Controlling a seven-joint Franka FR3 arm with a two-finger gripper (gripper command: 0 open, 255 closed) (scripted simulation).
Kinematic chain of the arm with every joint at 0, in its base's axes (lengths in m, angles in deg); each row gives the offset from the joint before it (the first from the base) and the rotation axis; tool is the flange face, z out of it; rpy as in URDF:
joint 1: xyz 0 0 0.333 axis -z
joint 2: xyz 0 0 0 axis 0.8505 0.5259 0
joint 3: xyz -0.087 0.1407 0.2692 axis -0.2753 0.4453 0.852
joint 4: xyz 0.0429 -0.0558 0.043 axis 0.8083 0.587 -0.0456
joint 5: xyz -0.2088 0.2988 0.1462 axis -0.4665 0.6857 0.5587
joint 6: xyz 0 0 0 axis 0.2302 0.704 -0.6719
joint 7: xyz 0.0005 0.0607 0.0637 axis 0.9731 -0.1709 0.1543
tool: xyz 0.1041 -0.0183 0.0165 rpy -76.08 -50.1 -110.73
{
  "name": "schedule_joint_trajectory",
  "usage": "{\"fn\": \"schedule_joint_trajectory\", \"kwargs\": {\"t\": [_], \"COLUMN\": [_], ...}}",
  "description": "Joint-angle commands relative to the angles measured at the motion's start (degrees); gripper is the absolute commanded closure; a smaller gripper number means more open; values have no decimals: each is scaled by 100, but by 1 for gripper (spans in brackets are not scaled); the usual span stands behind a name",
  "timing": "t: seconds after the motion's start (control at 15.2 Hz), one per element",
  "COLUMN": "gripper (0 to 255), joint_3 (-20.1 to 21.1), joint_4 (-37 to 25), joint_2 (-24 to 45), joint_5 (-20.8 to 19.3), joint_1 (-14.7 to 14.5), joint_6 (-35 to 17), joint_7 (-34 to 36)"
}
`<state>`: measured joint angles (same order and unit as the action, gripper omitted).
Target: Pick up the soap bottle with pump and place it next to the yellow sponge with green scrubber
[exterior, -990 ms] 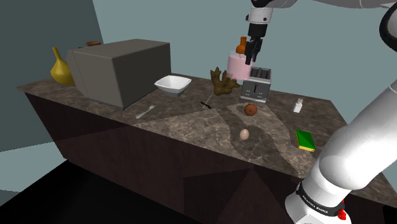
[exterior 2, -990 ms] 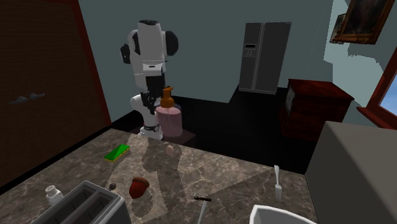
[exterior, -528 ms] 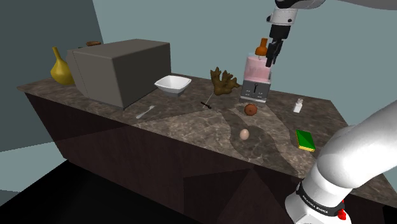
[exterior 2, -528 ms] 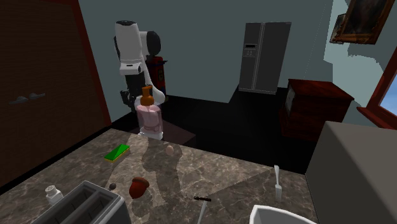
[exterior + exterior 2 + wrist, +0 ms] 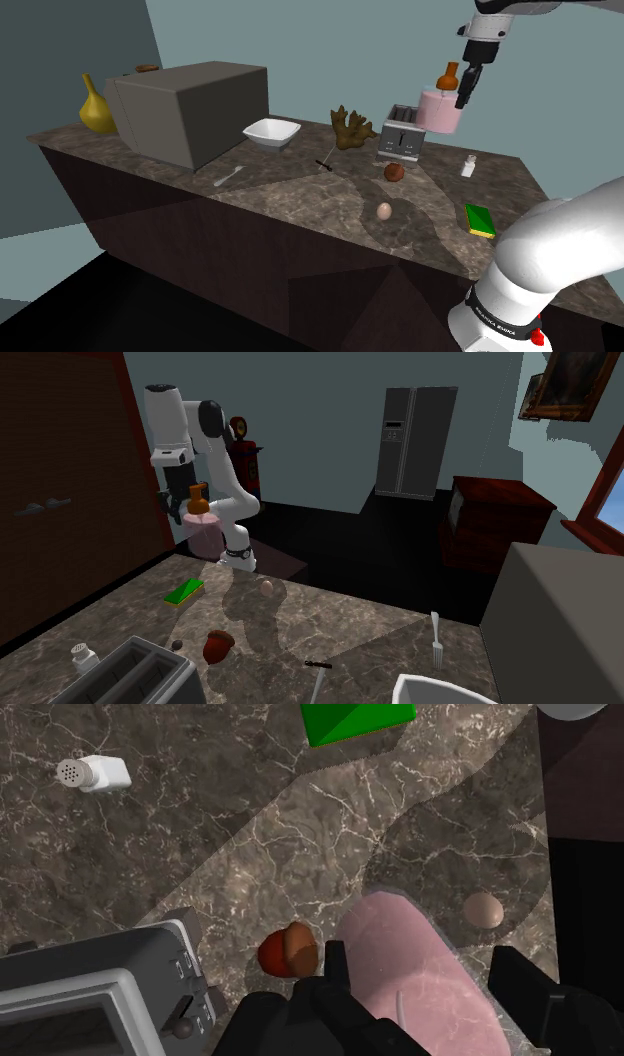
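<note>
The tool [image 5: 464,92] pinches the pink soap bottle [image 5: 436,110] with an orange pump, aloft over the counter [image 5: 300,200]. The green sponge [image 5: 481,219] lies well below the tool.

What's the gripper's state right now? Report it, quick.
Gripper: closed on the pink soap bottle, holding it in the air.

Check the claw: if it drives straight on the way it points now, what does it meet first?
The claw, shut on the pink soap bottle, points down. The bottle's base would probably meet the marble counter first, between the brown round thing and the egg; the bottle hides the exact spot.
</note>
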<state>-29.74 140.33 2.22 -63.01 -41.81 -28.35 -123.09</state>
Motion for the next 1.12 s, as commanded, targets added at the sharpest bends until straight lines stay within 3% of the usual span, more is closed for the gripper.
{"fn": "schedule_joint_trajectory", "kwargs": {"t": [0.0,0.13,1.06], "gripper": [255,255,255], "joint_3": [-157,-278,-445], "joint_4": [103,141,1344], "joint_2": [-196,-315,-511], "joint_5": [-144,-248,-429], "joint_1": [117,200,297], "joint_6": [47,92,-925], "joint_7": [-238,-419,-327]}}
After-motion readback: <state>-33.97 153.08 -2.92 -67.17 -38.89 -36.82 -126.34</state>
